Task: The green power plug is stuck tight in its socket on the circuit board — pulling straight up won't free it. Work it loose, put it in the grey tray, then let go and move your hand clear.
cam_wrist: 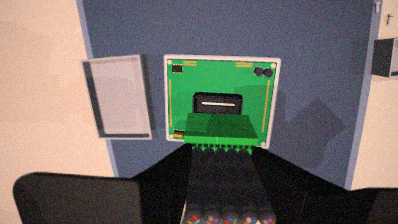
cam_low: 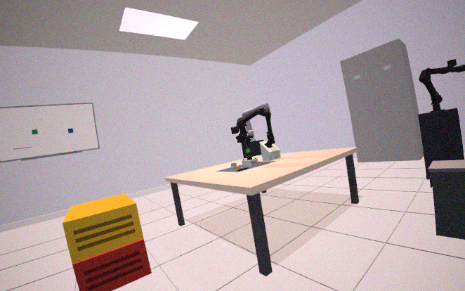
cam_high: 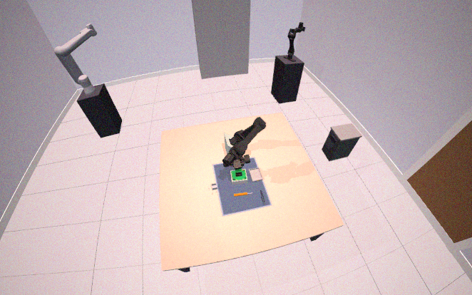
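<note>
My gripper (cam_high: pixel 238 168) (cam_low: pixel 247 147) (cam_wrist: pixel 221 152) is shut on the green power plug (cam_low: pixel 247 150) (cam_wrist: pixel 220 127), with the cables trailing back between the fingers. The plug is held in the air above the circuit board (cam_low: pixel 249 163) (cam_wrist: pixel 180 100), clear of its socket. The black socket (cam_wrist: pixel 217 103) shows its pale slot in the wrist view. The grey tray (cam_high: pixel 255 174) (cam_wrist: pixel 120 97) lies beside the board, at its left in the wrist view and at its right in the top view. No object shows in it.
A blue mat (cam_high: pixel 230 205) (cam_wrist: pixel 250 25) lies under the board and tray. An orange-handled tool (cam_high: pixel 240 194) and a thin dark tool (cam_high: pixel 262 197) lie on it. Small items (cam_high: pixel 214 186) sit by the mat's left edge. A pale slanted box (cam_low: pixel 271 153) stands behind the board.
</note>
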Controlling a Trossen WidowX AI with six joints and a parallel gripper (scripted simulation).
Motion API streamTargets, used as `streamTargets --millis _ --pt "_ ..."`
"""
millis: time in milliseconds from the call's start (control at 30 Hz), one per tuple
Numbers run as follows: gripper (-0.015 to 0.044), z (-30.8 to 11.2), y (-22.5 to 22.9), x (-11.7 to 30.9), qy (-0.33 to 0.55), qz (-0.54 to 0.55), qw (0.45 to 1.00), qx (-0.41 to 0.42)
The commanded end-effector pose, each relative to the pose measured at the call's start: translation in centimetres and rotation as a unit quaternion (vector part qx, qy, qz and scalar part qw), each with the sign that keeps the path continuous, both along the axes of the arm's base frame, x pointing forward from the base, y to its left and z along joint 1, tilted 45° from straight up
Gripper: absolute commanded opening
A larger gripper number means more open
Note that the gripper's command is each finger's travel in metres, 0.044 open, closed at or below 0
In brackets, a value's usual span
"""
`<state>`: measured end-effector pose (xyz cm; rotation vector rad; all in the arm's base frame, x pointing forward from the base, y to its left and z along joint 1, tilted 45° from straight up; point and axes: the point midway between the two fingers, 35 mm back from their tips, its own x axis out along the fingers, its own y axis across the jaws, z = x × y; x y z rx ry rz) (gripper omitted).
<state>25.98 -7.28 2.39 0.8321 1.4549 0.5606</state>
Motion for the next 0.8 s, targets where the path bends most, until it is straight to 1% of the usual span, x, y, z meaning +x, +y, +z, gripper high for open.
streamTargets --millis 0,133,533,767 --pt "0.0000 0.8 -0.6 0.3 -0.008 0.002 1.000 -0.002" --pt "0.0000 2.2 -0.6 0.4 0.001 0.006 0.998 -0.058" --pt "0.0000 2.1 -0.4 0.4 0.001 0.005 0.998 -0.058" --pt "0.0000 1.8 1.3 0.5 0.001 0.005 0.998 -0.059"
